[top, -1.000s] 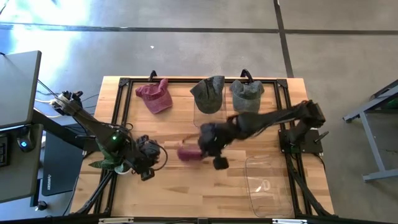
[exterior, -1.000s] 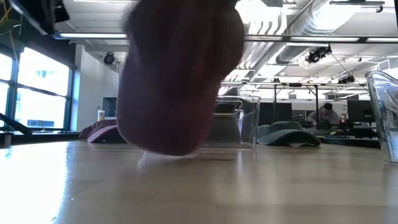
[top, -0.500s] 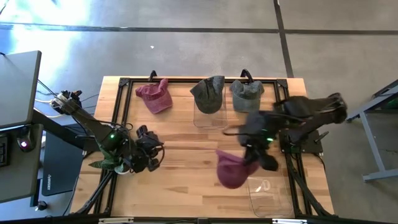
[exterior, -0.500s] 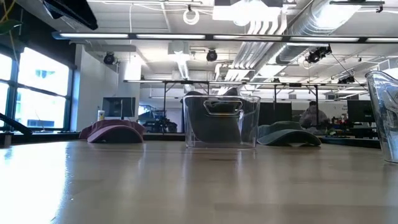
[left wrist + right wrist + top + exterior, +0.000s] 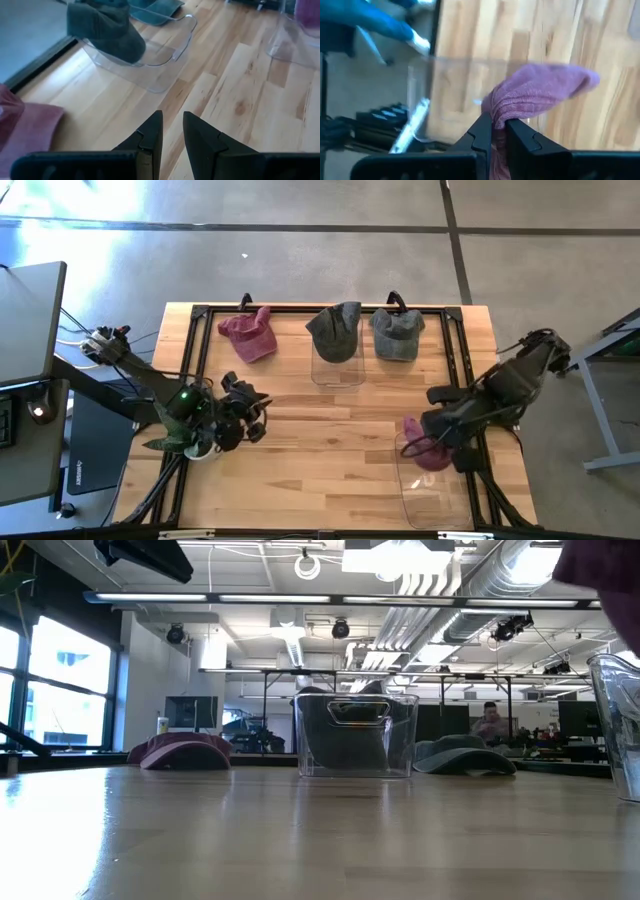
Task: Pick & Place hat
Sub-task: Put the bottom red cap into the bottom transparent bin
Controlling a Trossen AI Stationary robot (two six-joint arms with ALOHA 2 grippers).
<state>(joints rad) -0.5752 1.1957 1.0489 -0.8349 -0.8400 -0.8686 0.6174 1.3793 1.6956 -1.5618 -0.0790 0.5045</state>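
My right gripper is shut on a maroon hat, which hangs over the clear bin at the table's near right. The low view shows only a bit of this hat, at the top. Along the far edge lie a second maroon hat, a dark grey hat inside another clear bin, and a grey-green hat. My left gripper hovers at the table's left, shut, with nothing between its fingers. My right gripper pinches a bunched fold of the maroon hat's cloth between its two fingers. The fingers come from above, pointing steeply down. The hat hangs slack below and beside them, lifted clear of the table, above the clear bin's rim.
A black frame rail runs along the table's far edge and down both sides. The bare wooden top stretches between the two arms. Beyond the table the low view shows an office with a person seated far off.
My right gripper has carried the maroon hat from the table's middle toward the right and near edges, rising and tipping to point more steeply down. The hat now hangs over the near-right bin. My left gripper has turned at the wrist, moving a little up and toward the far edge.
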